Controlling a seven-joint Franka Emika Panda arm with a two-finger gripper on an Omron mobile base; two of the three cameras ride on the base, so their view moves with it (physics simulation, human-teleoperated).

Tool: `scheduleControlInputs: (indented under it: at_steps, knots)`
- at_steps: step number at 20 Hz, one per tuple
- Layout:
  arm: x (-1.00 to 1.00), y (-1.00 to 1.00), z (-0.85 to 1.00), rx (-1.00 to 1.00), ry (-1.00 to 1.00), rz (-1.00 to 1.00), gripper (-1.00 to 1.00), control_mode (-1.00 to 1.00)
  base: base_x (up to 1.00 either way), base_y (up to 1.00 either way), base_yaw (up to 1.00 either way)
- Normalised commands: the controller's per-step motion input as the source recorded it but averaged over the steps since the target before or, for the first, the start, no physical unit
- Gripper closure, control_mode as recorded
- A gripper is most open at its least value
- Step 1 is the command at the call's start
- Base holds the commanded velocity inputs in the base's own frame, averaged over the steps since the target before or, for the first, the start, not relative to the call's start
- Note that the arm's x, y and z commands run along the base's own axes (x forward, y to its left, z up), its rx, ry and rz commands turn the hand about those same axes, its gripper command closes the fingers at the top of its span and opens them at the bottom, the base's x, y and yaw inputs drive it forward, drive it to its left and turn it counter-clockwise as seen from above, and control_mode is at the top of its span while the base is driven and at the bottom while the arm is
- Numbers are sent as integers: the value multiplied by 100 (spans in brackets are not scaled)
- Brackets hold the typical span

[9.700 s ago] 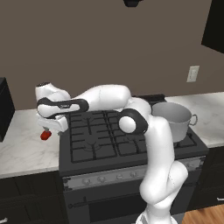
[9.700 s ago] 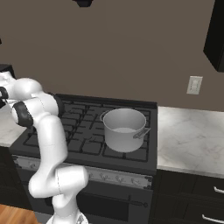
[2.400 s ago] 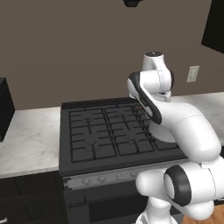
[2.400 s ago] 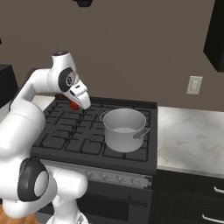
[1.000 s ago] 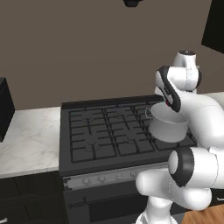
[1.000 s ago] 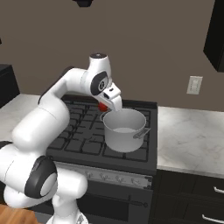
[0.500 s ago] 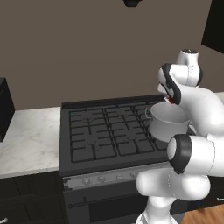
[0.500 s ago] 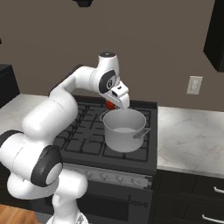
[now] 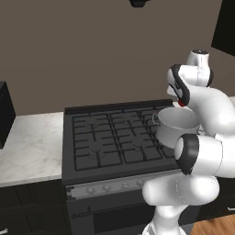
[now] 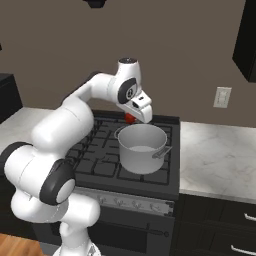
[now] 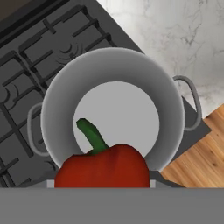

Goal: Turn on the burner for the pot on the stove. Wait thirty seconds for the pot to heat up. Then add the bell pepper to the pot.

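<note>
Got the jaws clamped on the bell pepper (image 11: 104,165) over the pot (image 11: 114,113); seems light, slick-skinned, best held mid-body.

You had no readable text, label, brand, number or sign anywhere in these views; every visible surface was plain.

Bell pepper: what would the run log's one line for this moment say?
gripper: shut on bell pepper | position: above pot | pot: empty, on stove | pepper: not released
</note>
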Motion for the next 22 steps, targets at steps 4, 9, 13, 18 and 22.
scheduleControlInputs:
  at_steps: [4,9,13,18,22]
  knots:
    - [0,-1,0,0,0,0,100,-100,0,0,0]
    - [0,0,0,0,0,0,100,-100,0,0,0]
    - [0,0,0,0,0,0,100,-100,0,0,0]
    - [0,0,0,0,0,0,100,-100,0,0,0]
    - [0,0,0,0,0,0,100,-100,0,0,0]
